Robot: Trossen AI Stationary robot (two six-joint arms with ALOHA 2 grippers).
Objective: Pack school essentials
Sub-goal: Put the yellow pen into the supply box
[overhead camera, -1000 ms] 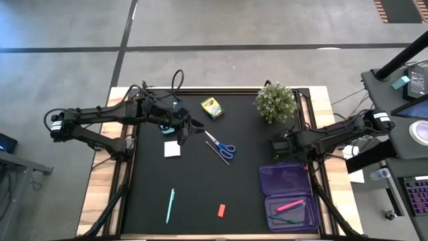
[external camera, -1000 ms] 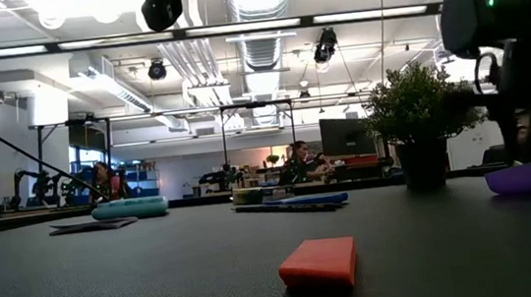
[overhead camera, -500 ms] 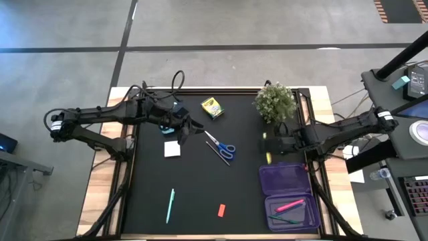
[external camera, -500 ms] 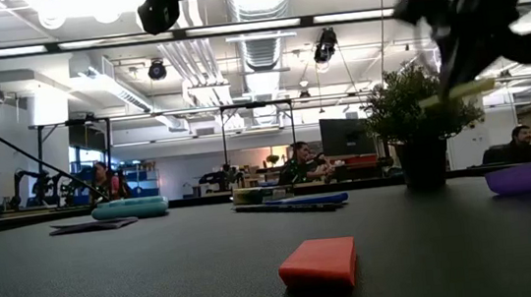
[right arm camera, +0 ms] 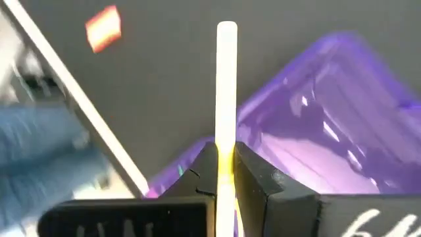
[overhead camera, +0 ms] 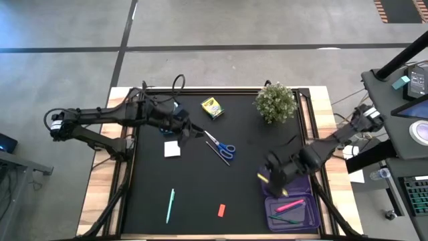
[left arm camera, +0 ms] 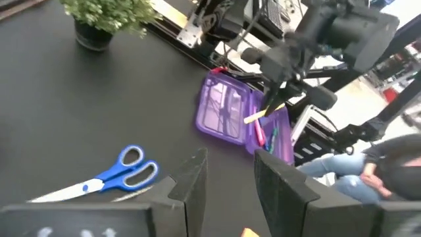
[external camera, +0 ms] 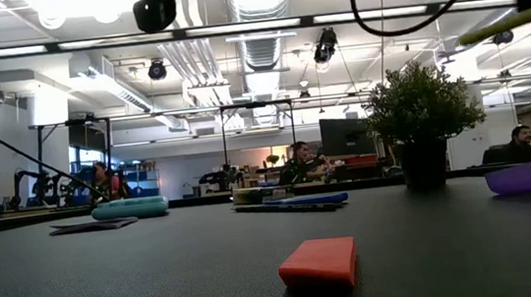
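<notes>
My right gripper (overhead camera: 274,182) is shut on a thin yellow pen (right arm camera: 226,79) above the far left corner of the open purple case (overhead camera: 291,197), which holds a pink pen (overhead camera: 289,205). My left gripper (overhead camera: 182,132) is open and empty, high above the table between the white note pad (overhead camera: 172,149) and the blue-handled scissors (overhead camera: 221,145). The yellow crayon box (overhead camera: 212,106), the teal pen (overhead camera: 170,205) and the orange eraser (overhead camera: 221,210) lie flat on the black mat. My right gripper pinches the yellow pen between its two fingers, partway along its shaft (right arm camera: 225,148). The fingers come from above, pointing down and across the pen. The pen is lifted clear above the case, nearly level, with a yellow end showing on either side of the gripper (overhead camera: 262,177).
A bushy potted plant (overhead camera: 275,102) stands at the far right of the mat. Wooden table borders and metal rails (overhead camera: 314,127) frame the mat. People sit in the room behind the table in the low view (external camera: 299,162).
My right gripper has gone up from the mat by the plant with the yellow pen, then toward the table's near edge, and now hangs over the purple case. The pen is lifted clear.
</notes>
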